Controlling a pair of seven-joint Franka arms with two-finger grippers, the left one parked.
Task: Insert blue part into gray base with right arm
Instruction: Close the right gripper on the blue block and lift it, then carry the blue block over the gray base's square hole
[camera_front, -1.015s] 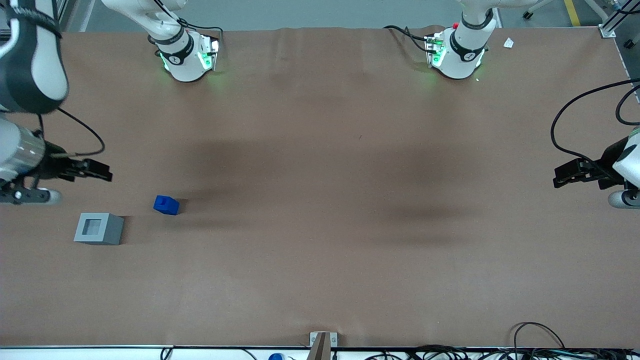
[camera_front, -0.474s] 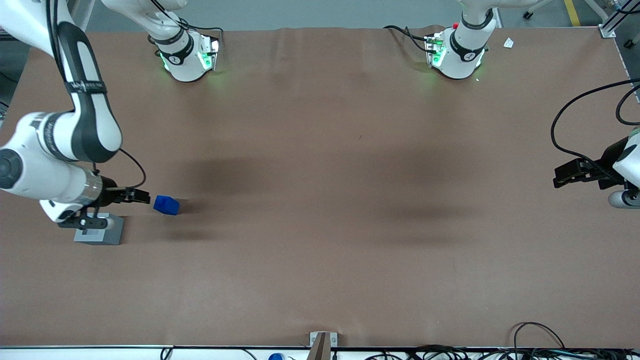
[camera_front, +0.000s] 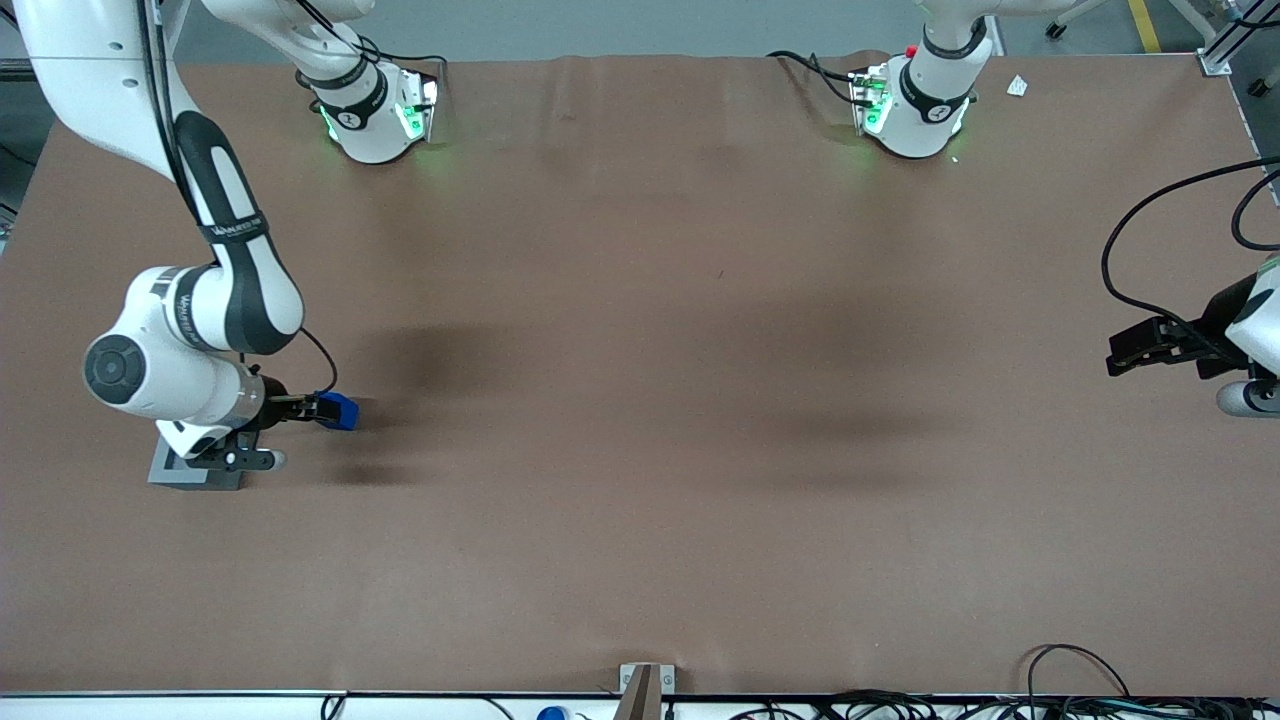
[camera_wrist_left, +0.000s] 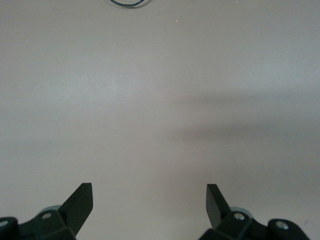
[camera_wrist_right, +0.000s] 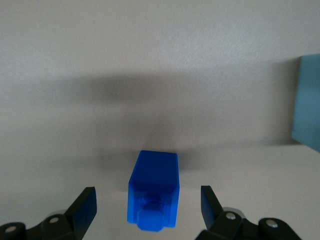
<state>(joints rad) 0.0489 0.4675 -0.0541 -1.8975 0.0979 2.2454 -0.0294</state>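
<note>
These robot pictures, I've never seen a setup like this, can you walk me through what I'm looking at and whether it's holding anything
The wide picture looks down at a brown table from the front. The white jointed machine is the right arm, a robot arm ending in a two-finger gripper.

Two small plastic pieces sit on the table: the blue part and the gray base, which is half hidden under the arm's wrist.

The closer picture comes from a camera on that arm's wrist. There the gripper is open, one finger on each side of the blue part, not touching it. So nothing is held yet.

The last picture, from the parked arm's wrist, shows only bare table.
</note>
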